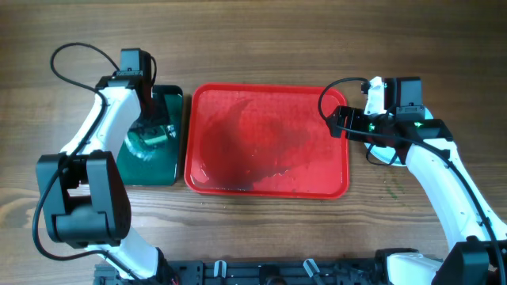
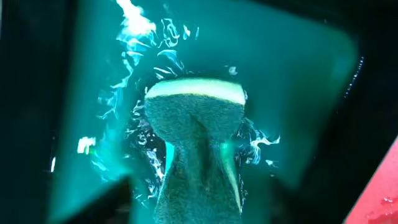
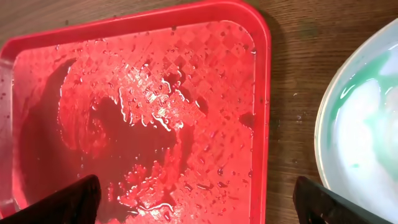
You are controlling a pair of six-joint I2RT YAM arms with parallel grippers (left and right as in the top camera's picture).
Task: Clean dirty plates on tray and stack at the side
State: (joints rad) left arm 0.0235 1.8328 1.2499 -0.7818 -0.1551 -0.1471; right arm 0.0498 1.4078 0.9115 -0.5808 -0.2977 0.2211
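Note:
The red tray [image 1: 261, 191] lies mid-table, wet and with no plates on it; it also fills the right wrist view [image 3: 155, 112]. One pale plate [image 3: 367, 130] with a teal-green streak shows at the right edge of the right wrist view, on the wood beside the tray. The plate also shows in the overhead view. My right gripper [image 1: 337, 119] [image 3: 199, 208] is open and empty over the tray's right rim. My left gripper [image 1: 150, 125] is opening around a green sponge [image 2: 196, 137], pressed down into the dark green tray [image 1: 173, 99].
The dark green tray holds water and foam [image 2: 130, 37] around the sponge. The red tray's corner [image 2: 379, 199] shows at the lower right of the left wrist view. Bare wooden table [image 1: 261, 47] surrounds both trays.

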